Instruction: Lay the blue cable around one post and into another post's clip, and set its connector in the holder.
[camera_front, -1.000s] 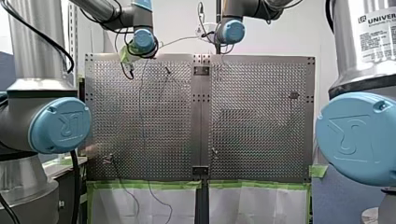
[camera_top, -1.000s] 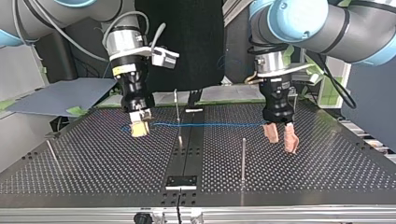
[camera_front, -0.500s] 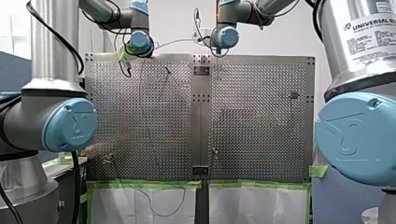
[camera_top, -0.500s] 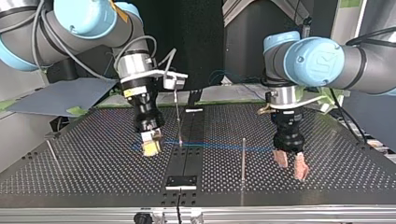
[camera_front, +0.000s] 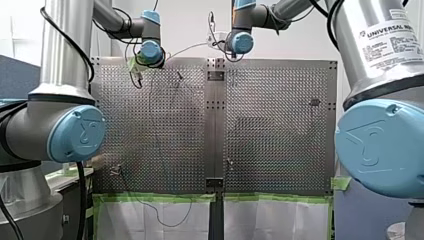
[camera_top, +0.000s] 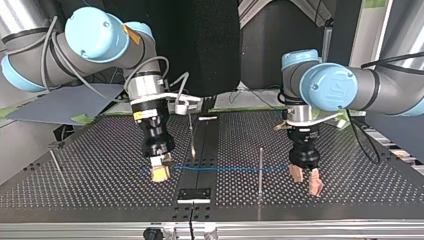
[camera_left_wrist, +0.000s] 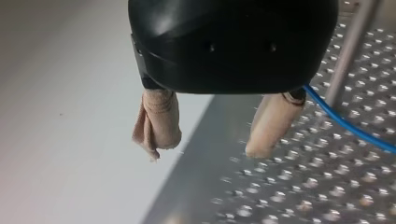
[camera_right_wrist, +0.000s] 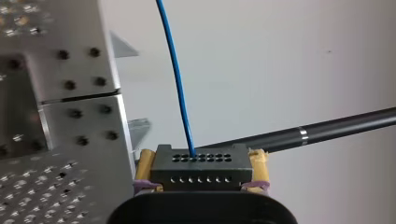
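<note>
1. Lowered toward the table (camera_top: 90, 187), along with right gripper (camera_top: 160, 172) and left gripper (camera_top: 306, 180): blue cable (camera_top: 225, 168), taut, past a post (camera_top: 260, 170)
2. Clamped in right gripper: connector (camera_right_wrist: 201, 169); left gripper fingers apart, cable beside one
3. Light, limp, probably slippery: best held by rigid connector

The top view looks from above one end of the bench (camera_front: 270, 100) along it, the front view faces back from the opposite end, and both wrist views hang close to it.
</note>
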